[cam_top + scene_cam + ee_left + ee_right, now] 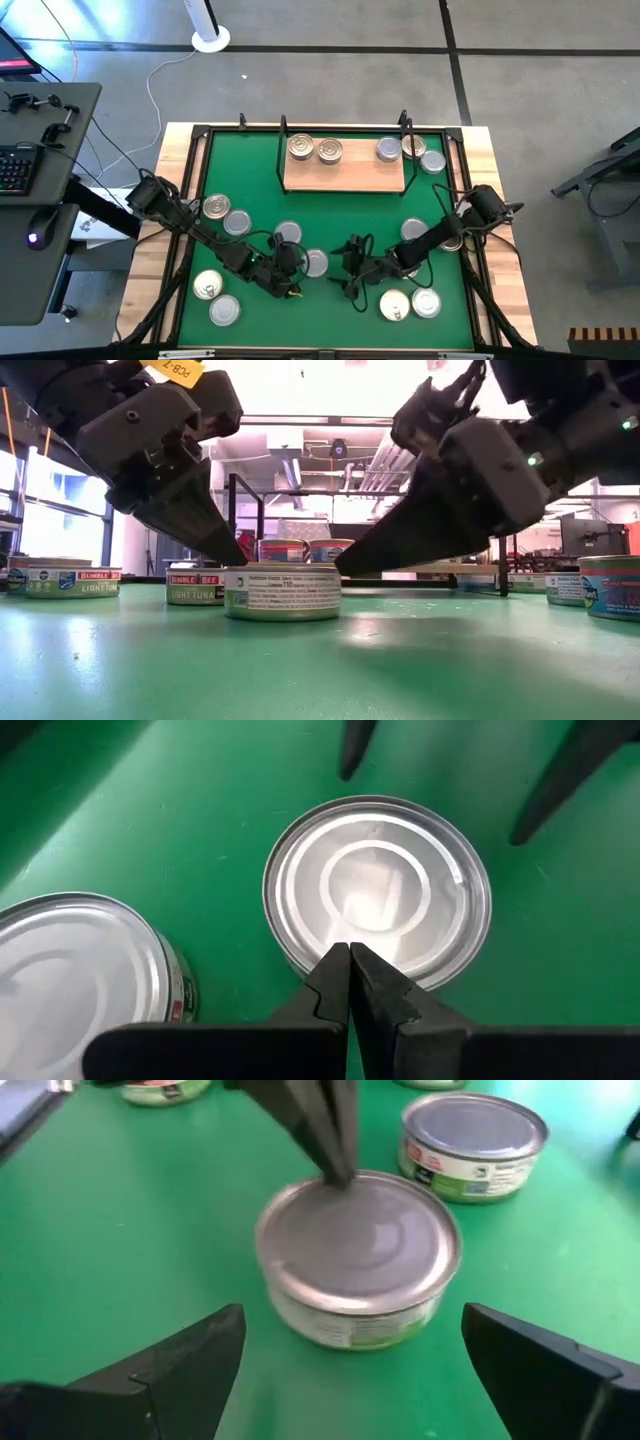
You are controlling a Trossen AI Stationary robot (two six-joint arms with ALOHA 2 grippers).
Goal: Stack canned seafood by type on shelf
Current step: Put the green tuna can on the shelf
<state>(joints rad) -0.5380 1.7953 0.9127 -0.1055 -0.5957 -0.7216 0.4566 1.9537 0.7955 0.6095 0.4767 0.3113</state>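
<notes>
A silver-lidded tin [315, 262] stands flat on the green mat [250, 180], in the near middle. My left gripper [350, 955] is shut, its tips at the tin's rim. My right gripper [352, 1320] is open on the tin's other side, with a finger on either flank, short of the tin and apart from it. The wooden shelf [345, 175] lies at the far middle. It carries two gold-lidded tins [315, 150] at its left end and a silver-lidded and a gold-lidded one at its right end. My left gripper touches the tin's lid rim [345, 942] with its shut fingertips [338, 1165], on the side toward the table's left. The fingers slant down from the table's left. The tin stands upright with its base on the mat.
Loose tins lie around on the mat: two at the left [227, 215], one just beyond the grippers [288, 234], two near left [215, 298], two near right [411, 304], at least three at the right [413, 231]. One silver-lidded tin [433, 162] sits by the shelf's right end.
</notes>
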